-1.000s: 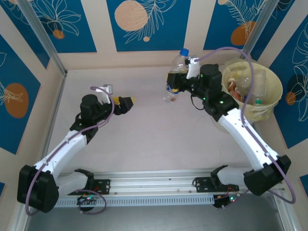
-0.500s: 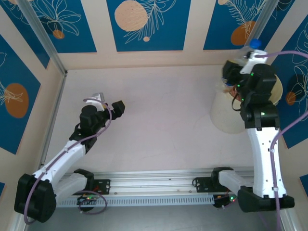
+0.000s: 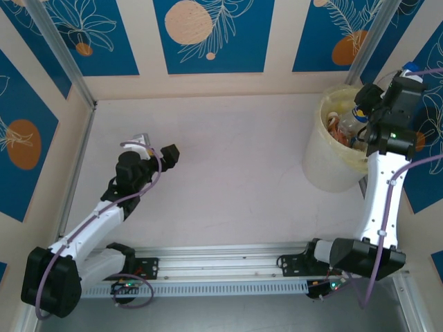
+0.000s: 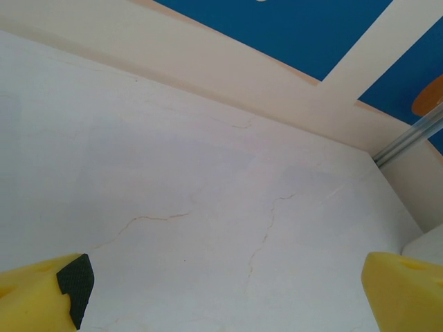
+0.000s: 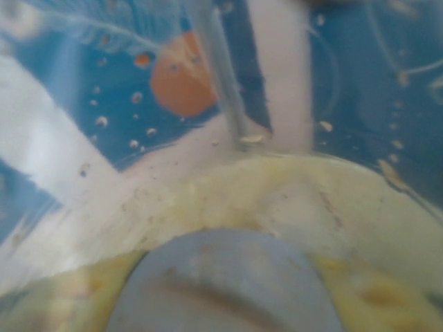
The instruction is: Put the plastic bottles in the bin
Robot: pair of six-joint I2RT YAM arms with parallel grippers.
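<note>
My right gripper (image 3: pixel 396 81) hangs over the far right rim of the pale-yellow bin (image 3: pixel 332 166), shut on a clear plastic bottle whose blue cap (image 3: pixel 411 68) pokes up beside the wrist. In the right wrist view the clear bottle (image 5: pixel 221 104) sits so close that the wall shows through its droplet-speckled plastic, with a blurred grey-blue part (image 5: pixel 221 283) low down. Several other bottles (image 3: pixel 349 126) lie inside the bin. My left gripper (image 3: pixel 172 153) hovers open above the left of the table, its yellow fingers (image 4: pixel 34 294) wide apart with nothing between them (image 4: pixel 228 297).
The white table (image 3: pixel 228 159) is walled by blue-and-cream panels at the back and sides. A metal post (image 3: pixel 367 34) stands just behind the bin. The arm bases sit on a rail (image 3: pixel 221 266) at the near edge.
The right arm has swung the bottle from the back middle of the table rightward to above the bin. The left gripper pulled back slightly and turned early on, then stayed still.
</note>
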